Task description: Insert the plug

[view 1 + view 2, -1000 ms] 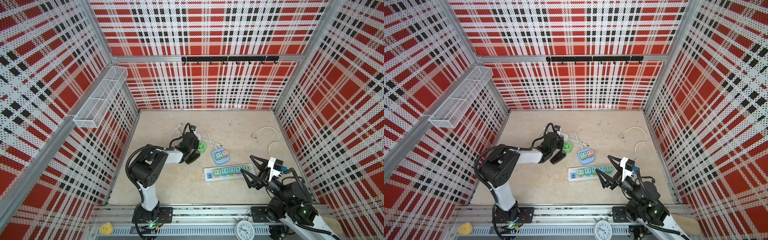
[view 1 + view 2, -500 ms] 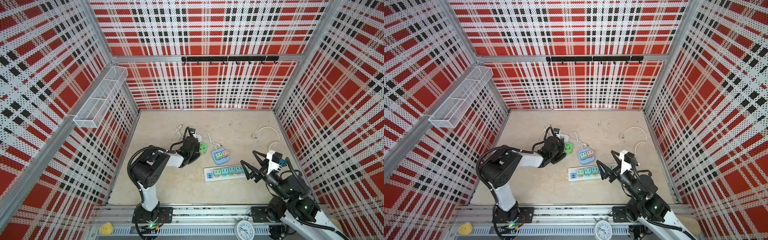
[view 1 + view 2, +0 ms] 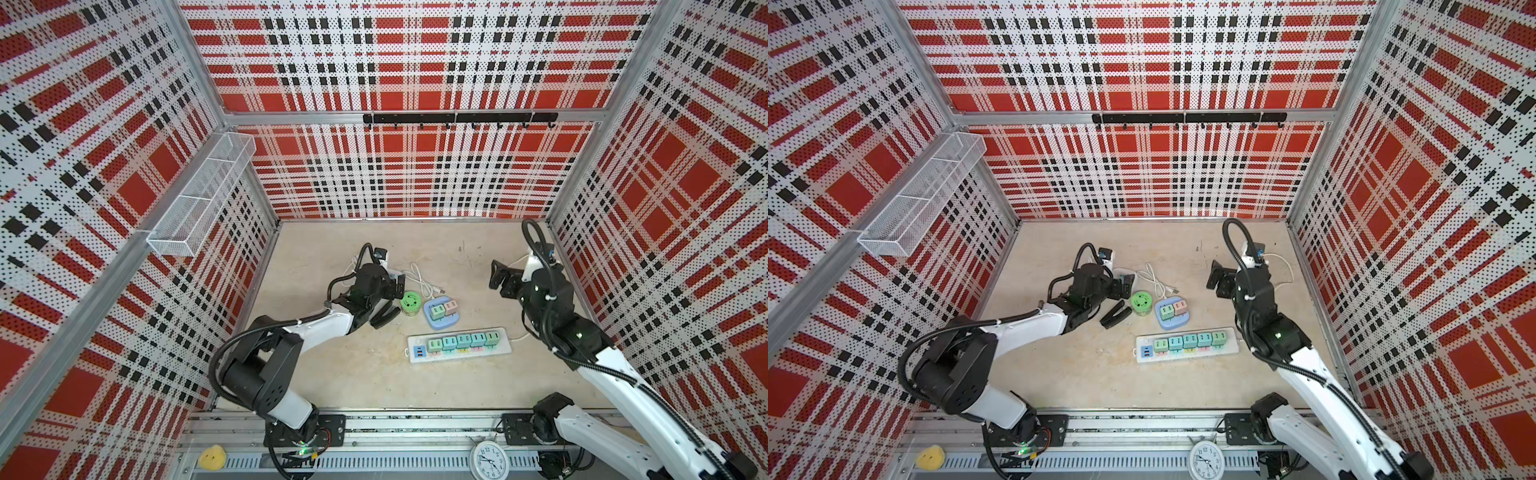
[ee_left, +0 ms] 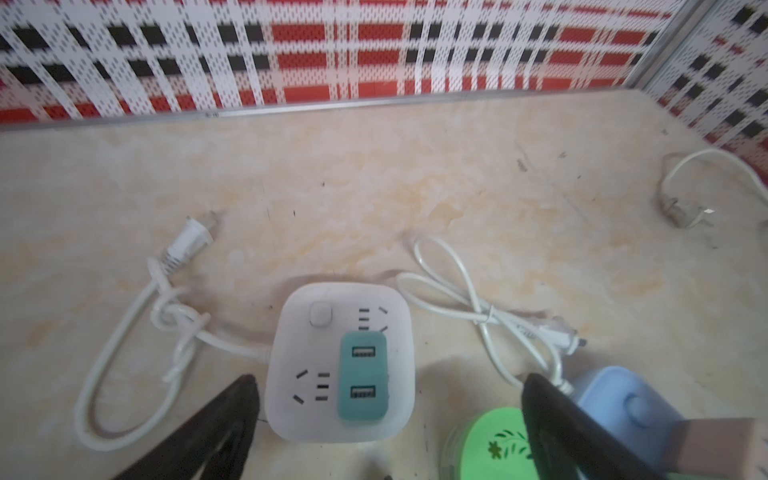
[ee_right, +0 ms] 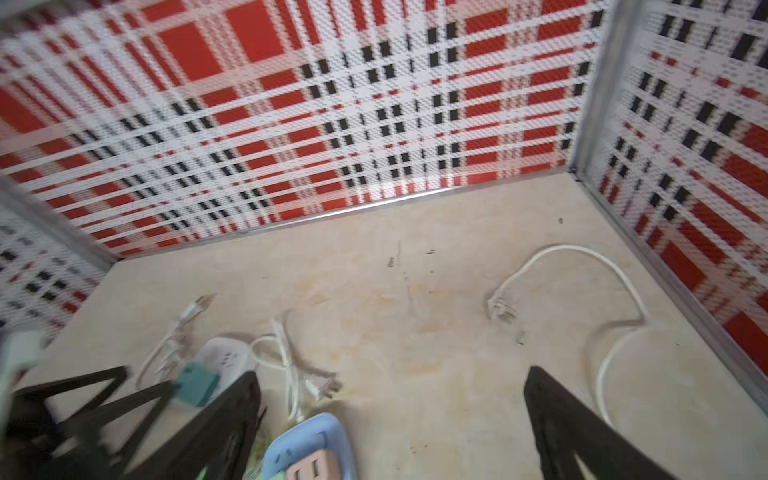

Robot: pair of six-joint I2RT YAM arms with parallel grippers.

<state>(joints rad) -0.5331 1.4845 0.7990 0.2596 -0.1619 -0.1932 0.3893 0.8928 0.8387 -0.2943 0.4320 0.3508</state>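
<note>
The strip (image 3: 459,351), nearest on the desk (image 3: 353,374), holds five chargers (image 3: 463,340). Beyond it lie a blue socket (image 3: 441,322) and a green disc (image 3: 410,301). The left claw (image 4: 389,376) is spread apart and empty, straddling the white socket (image 4: 291,353), where the teal plug (image 4: 363,376) sits inserted. The right claw (image 5: 391,371) hovers apart and empty.

The left arm (image 3: 320,328) and right arm (image 3: 615,374) wear glossy white shells between black cylindrical joints. The fingers (image 4: 216,428) of the left gripper (image 3: 399,297) and right gripper (image 3: 500,280) are matte black wedges with triangular cut-outs. Behind the fingers a ribbed black cable (image 3: 536,241) loops over each wrist. Farther back, a green light (image 3: 1278,333) glows on a right-arm joint.
</note>
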